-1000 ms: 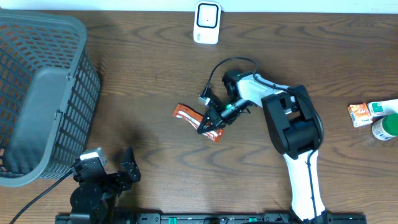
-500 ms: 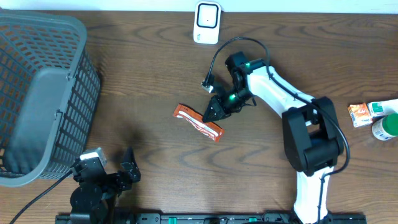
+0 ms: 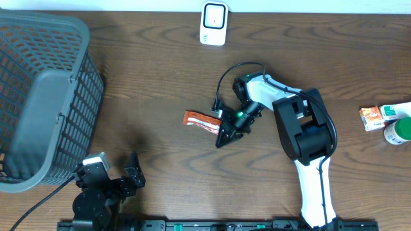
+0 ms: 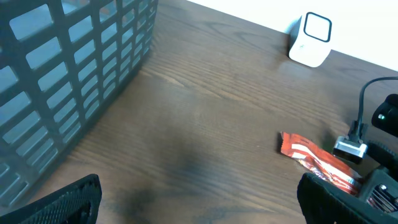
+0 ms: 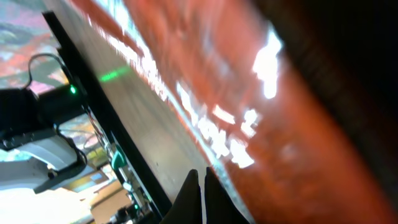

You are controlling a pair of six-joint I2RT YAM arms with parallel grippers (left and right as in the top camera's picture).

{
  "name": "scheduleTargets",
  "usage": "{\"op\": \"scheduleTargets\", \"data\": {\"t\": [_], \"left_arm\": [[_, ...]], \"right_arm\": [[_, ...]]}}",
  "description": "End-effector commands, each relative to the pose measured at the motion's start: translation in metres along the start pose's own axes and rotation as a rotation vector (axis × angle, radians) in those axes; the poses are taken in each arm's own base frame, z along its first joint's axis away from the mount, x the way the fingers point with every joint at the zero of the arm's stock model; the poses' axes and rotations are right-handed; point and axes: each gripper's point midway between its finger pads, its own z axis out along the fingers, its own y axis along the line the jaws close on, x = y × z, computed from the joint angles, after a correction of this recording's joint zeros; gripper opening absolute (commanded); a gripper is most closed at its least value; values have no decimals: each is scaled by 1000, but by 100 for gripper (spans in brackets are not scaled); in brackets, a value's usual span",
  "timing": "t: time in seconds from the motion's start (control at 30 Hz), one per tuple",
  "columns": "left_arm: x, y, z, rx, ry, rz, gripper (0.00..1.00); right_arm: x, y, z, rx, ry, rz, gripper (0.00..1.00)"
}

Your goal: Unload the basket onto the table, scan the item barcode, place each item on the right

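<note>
The item, an orange-red snack wrapper [image 3: 200, 120], lies flat at the table's middle, also seen in the left wrist view [image 4: 314, 160]. My right gripper [image 3: 225, 137] is shut, and its closed tips [image 5: 203, 180] are at the front long edge of the wrapper's right half. The wrapper [image 5: 261, 93] fills the right wrist view, blurred and close; I cannot tell whether any of it is pinched. The white scanner [image 3: 213, 23] stands at the far edge [image 4: 311, 40]. My left gripper [image 3: 119, 178] rests near the front left, open, with bare table between its fingers [image 4: 199, 208].
A grey plastic basket [image 3: 45, 96] fills the left side [image 4: 68, 68]. At the right edge lie a small orange packet [image 3: 370, 118], a green-and-white box [image 3: 395, 110] and a green-capped bottle [image 3: 399, 131]. A black cable [image 3: 225, 80] loops off the right wrist.
The right arm swung out toward the scanner and came back down at the wrapper's right half. The wrapper turned from a diagonal to nearly level. The left arm stayed still.
</note>
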Motion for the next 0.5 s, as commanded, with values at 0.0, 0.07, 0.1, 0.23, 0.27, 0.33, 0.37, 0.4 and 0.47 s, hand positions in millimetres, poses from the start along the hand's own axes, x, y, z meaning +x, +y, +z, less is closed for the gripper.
{"op": "scheduleTargets", "data": {"t": [0.0, 0.07, 0.1, 0.23, 0.27, 0.33, 0.37, 0.4, 0.47], "left_arm": [[-2, -1, -1, 3, -5, 14, 98], [-2, -1, -1, 3, -6, 14, 98], [-2, -1, -1, 3, -5, 14, 98], [-2, -1, -1, 3, -6, 14, 98], [-2, -1, -1, 3, -6, 14, 98], [-2, -1, -1, 3, -5, 14, 98], [-2, -1, -1, 3, -6, 14, 98], [-2, -1, -1, 3, -6, 14, 98], [-2, -1, -1, 3, -6, 14, 98]], "right_arm": [[5, 8, -5, 6, 5, -56, 1], [6, 21, -14, 7, -13, -76, 2], [7, 30, -21, 11, -31, -96, 7], [5, 69, -53, 37, -138, -195, 69], [3, 73, -58, 51, -161, -211, 76], [-9, 72, -74, 158, -240, -205, 62], [-20, 56, -87, 287, -300, -130, 33], [-26, 41, -94, 372, -336, -68, 13], [-36, 20, -106, 488, -391, 16, 1]]}}
